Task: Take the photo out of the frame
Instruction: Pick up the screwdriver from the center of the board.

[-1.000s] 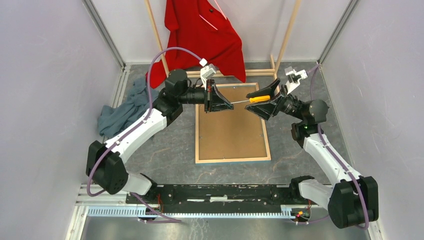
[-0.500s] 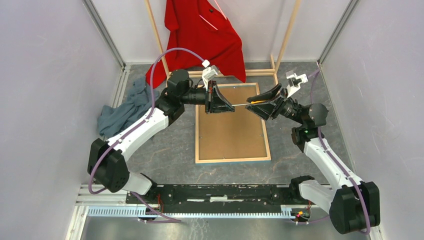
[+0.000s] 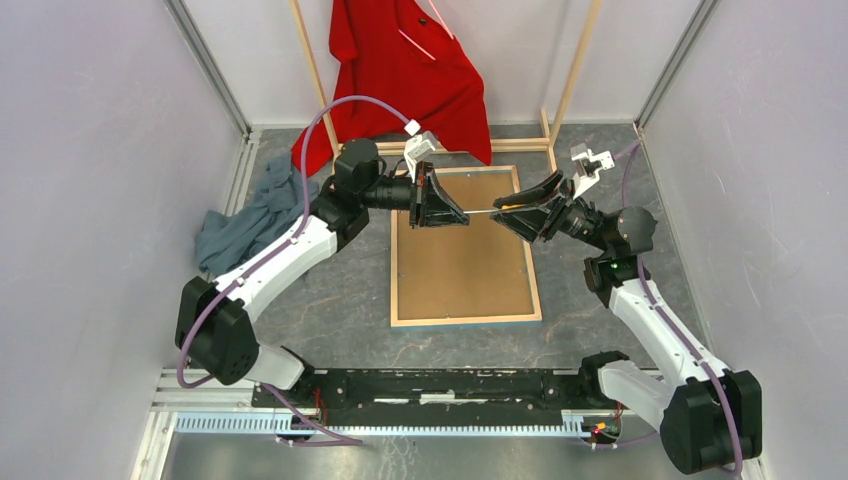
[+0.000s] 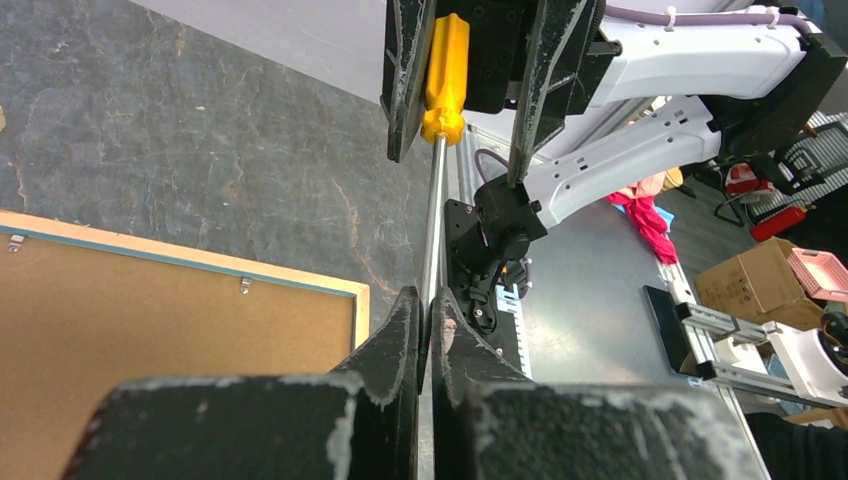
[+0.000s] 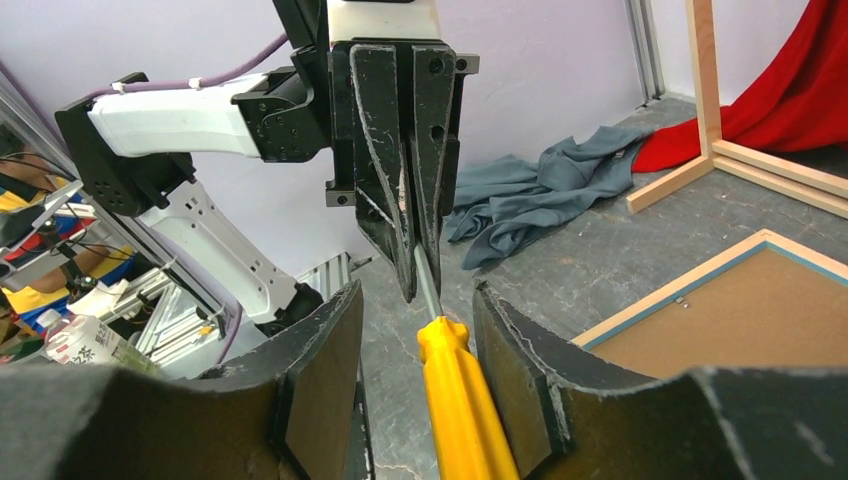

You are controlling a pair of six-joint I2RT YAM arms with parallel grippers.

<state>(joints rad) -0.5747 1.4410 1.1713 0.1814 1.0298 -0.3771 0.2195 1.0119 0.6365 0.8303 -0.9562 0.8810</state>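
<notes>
Grey tabletop point(image 3: 330, 310), frame point(image 3: 465, 319) lying below left end effector point(image 3: 462, 216), right end effector point(image 3: 497, 211)

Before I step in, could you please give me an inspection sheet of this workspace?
Surface: dark grey stone-patterned table.
Job's things: thin rectangular blue-and-pale-wood frame lies face down, brown backing board in place; photo hidden.
Clutter: crumpled grey-blue cloth at left; red garment on tall wooden rack behind.
Grippers: left gripper jaws shut on yellow-handled screwdriver by its metal shaft; right gripper jaws open around its handle.
Cables: purple cable arches above left arm.
Surroundings: pale walls on three sides.
</notes>
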